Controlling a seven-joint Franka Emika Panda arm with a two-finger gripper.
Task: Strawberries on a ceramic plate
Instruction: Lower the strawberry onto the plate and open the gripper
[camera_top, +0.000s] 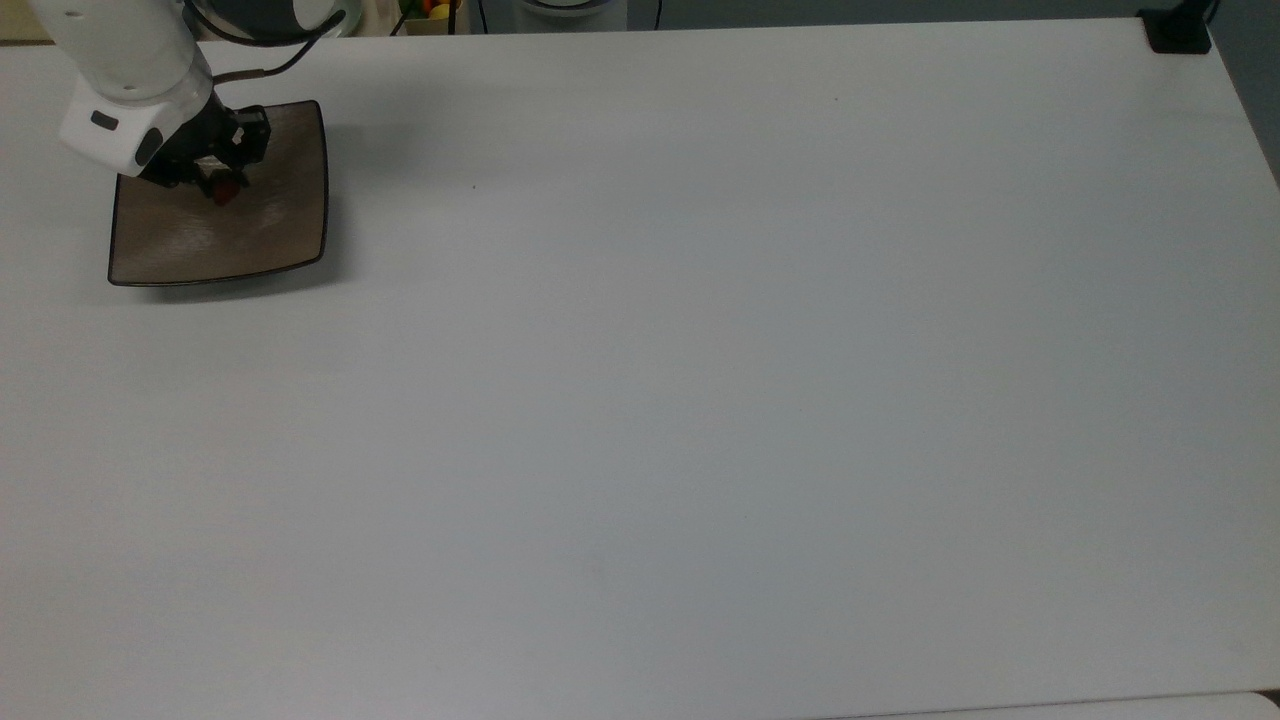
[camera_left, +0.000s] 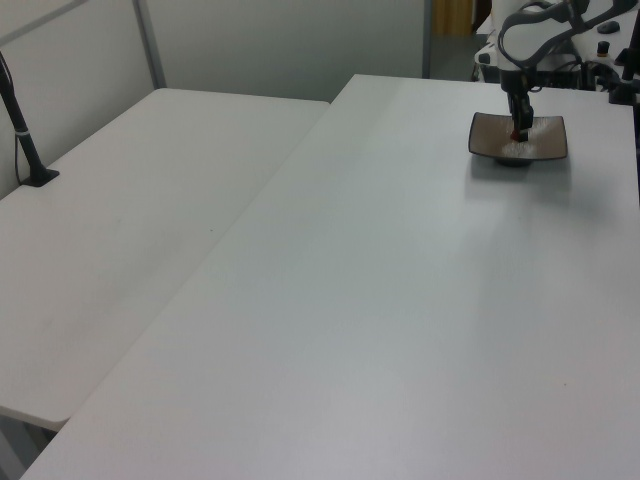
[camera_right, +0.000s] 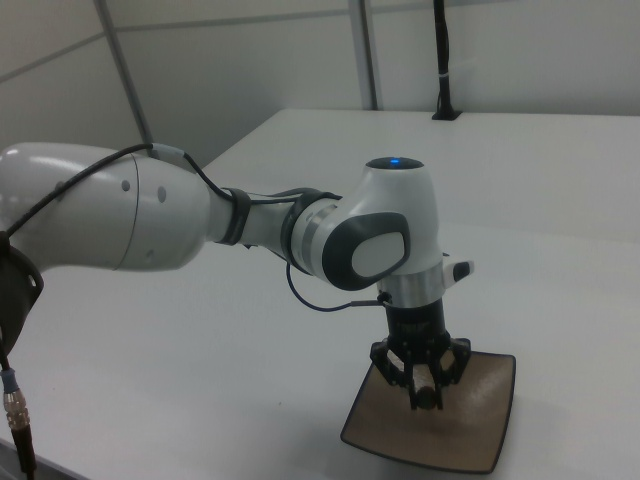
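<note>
In the top view, the gripper (camera_top: 222, 185) hangs over the brown ceramic plate (camera_top: 255, 235), near the plate's top edge. A small red strawberry (camera_top: 224, 190) sits right between its fingers, which are pinched on it. The plate rests on the white table (camera_top: 700, 380), in the top view's upper left corner.

In the left view, the gripper (camera_left: 519, 128) points straight down onto the plate (camera_left: 545, 141), with the strawberry (camera_left: 517, 133) at its tip.

In the right view, the gripper (camera_right: 425, 395) reaches down to the plate (camera_right: 470, 425).
</note>
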